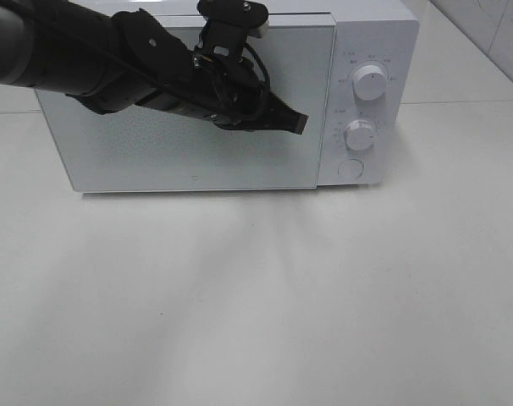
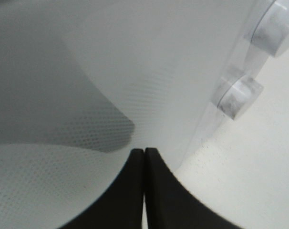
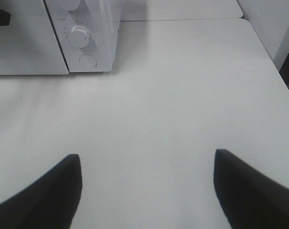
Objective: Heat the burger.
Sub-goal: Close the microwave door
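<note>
The burger is out of view in every frame. A white microwave [image 1: 239, 93] stands at the back of the table with its door [image 1: 189, 152] closed. My left gripper [image 1: 300, 123] is shut and empty, its black tips right at the door's right edge, close to the control panel. In the left wrist view the shut fingers [image 2: 144, 157] point at the door's dotted glass [image 2: 87, 95], with both knobs to the side. My right gripper [image 3: 147, 164] is open and empty above bare table, well off to the microwave's right.
The microwave's panel holds an upper knob [image 1: 370, 83], a lower knob [image 1: 359, 134] and a round button [image 1: 350, 168]. The white table [image 1: 256, 296] spreads in front. The right wrist view shows the table's edge [image 3: 273, 62] and the panel [image 3: 87, 38].
</note>
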Tool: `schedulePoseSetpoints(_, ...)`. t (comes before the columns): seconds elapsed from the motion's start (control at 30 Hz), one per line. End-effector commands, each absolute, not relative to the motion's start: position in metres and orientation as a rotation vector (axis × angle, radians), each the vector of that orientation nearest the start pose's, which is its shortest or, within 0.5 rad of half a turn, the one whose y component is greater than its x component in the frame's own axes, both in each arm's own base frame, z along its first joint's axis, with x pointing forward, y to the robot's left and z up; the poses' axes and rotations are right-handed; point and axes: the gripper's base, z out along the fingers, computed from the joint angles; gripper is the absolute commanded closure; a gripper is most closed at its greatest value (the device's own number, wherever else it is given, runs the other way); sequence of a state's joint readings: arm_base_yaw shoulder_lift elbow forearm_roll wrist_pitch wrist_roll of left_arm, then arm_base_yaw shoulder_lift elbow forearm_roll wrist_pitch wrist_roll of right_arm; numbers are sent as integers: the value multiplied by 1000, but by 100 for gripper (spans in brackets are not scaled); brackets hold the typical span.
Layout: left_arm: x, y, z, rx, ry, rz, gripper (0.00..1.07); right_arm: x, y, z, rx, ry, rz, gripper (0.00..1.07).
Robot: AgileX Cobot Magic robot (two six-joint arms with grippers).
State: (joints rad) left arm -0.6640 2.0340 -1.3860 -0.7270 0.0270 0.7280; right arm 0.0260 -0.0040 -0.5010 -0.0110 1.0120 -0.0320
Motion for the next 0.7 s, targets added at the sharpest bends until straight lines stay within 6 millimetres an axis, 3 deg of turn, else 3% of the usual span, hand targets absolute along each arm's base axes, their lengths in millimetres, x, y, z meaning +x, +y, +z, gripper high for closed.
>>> schedulePoseSetpoints(0.03, 392, -275, 215, 658, 1881, -264, 106, -7, -1, 282, -50, 1956, -24, 35)
schedulePoseSetpoints(0.3, 396, -282, 217, 687, 1888, -296, 106, -7, -1, 282, -50, 1956, -24, 35)
schedulePoseSetpoints(0.57, 377, -287, 200, 986, 2036, -366, 106, -7, -1, 282, -50, 1956, -24, 35)
schedulePoseSetpoints(0.7, 364, -286, 205, 1083, 2104, -417, 106, -7, -1, 282, -50, 1956, -24, 35)
